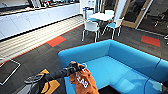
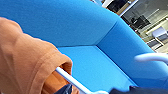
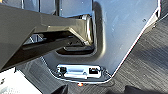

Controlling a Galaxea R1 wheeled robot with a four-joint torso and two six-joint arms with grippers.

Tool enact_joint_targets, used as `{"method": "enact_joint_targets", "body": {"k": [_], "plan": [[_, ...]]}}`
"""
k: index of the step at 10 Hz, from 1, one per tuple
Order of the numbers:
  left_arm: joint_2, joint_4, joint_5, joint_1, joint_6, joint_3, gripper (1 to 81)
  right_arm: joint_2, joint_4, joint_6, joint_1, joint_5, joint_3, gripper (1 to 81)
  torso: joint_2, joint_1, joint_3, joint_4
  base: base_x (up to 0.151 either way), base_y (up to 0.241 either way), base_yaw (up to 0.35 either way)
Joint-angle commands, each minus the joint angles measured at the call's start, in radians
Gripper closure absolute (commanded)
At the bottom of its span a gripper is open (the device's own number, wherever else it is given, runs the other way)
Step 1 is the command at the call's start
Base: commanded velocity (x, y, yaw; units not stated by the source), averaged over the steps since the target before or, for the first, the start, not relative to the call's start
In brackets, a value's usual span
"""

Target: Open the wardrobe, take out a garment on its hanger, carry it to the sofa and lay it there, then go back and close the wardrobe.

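Orange garment hangs from my left claw, hooked by the hanger, over the blue sofa front corner; released here, I judge it could slide off the seat edge

Hoodie lettering is folding into the cloth, partly unreadable, and its hem is running off the head view's bottom edge. Hanger is mostly hiding inside the fabric. Sofa is getting cut at the right edge.
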Motion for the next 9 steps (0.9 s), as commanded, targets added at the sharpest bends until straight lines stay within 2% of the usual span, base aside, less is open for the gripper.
{"method": "enact_joint_targets", "body": {"k": [1, 4, 6, 9], "plan": [[0.006, 0.071, 0.008, -0.145, 0.009, 0.101, 1.0, 0.006, 0.000, -0.001, -0.004, -0.044, 0.003, 1.0, 0.000, 0.000, 0.000, 0.000, 0.000, 0.000, 0.000], [-0.010, 0.124, 0.079, -0.125, 0.008, 0.133, 1.0, 0.006, 0.000, -0.001, -0.004, -0.044, 0.003, 1.0, 0.000, 0.000, 0.000, 0.000, 0.000, 0.000, 0.000], [-0.060, 0.126, 0.070, -0.103, 0.008, 0.131, 1.0, 0.006, 0.000, -0.001, -0.004, -0.044, 0.001, 1.0, 0.000, 0.000, 0.000, 0.000, 0.000, 0.000, 0.000], [-0.157, 0.134, 0.067, -0.003, 0.017, 0.184, 1.0, 0.006, 0.000, -0.001, -0.001, -0.044, 0.001, 1.0, 0.000, 0.000, 0.000, 0.000, 0.000, 0.000, 0.000]]}}
